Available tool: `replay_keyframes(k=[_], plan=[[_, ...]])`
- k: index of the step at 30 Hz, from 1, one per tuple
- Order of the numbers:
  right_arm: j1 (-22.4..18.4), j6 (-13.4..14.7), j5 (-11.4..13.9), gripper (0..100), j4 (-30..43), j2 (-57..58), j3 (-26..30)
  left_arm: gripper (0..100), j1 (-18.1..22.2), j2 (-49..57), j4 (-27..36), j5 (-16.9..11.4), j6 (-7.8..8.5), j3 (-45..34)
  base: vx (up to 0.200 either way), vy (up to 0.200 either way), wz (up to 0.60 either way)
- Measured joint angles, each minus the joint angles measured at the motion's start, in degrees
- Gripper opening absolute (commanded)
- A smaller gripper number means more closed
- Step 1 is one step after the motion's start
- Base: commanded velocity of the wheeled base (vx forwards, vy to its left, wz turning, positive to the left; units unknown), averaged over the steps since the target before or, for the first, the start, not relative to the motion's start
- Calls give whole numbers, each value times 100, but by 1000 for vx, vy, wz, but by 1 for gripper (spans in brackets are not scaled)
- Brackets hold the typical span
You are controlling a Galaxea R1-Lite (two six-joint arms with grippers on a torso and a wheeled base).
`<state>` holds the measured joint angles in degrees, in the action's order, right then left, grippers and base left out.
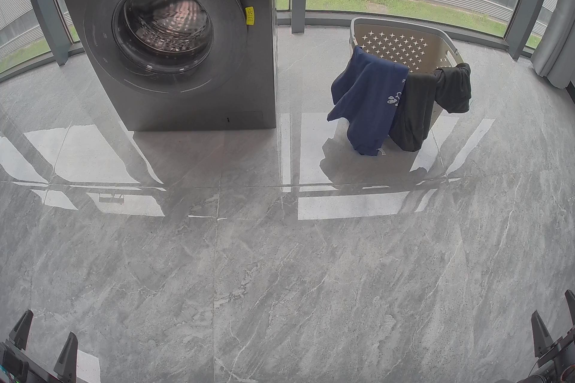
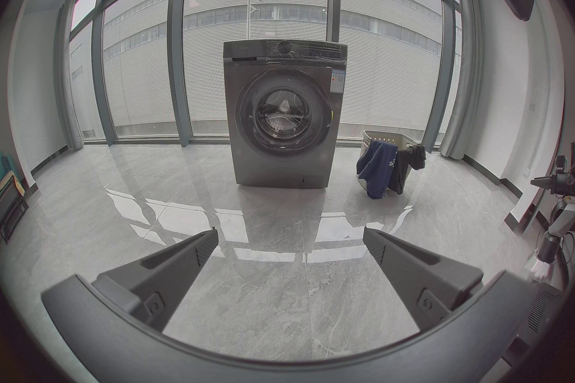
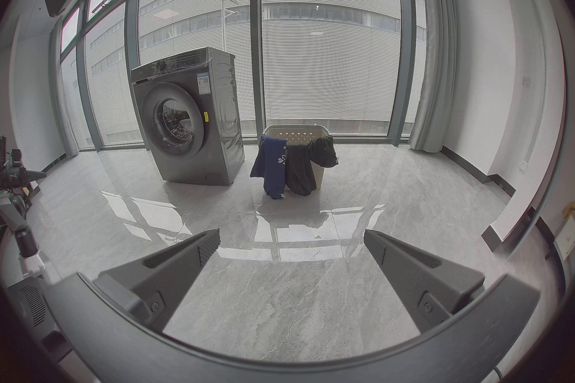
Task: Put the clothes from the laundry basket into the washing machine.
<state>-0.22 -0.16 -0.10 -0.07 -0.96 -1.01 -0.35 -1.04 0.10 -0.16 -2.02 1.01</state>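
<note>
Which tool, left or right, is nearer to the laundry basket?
Right. The right tool is back from the laundry basket, slightly to its right; the left tool is farther off, on the washing machine's side.

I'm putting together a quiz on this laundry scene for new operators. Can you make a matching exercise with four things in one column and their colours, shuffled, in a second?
Things:
1. washing machine
2. laundry basket
3. garment hanging nearer the machine
4. garment hanging farther from the machine

Colours:
A. black
B. beige
C. dark grey
D. dark blue

Pairs: 1-C, 2-B, 3-D, 4-A.
</note>
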Motion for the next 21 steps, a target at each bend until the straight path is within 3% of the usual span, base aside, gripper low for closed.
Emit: replay_keyframes(k=[21], plan=[[4,-5,10,100,0,0,0,100,-2,2,0,-2,-16,0,0,0,0]])
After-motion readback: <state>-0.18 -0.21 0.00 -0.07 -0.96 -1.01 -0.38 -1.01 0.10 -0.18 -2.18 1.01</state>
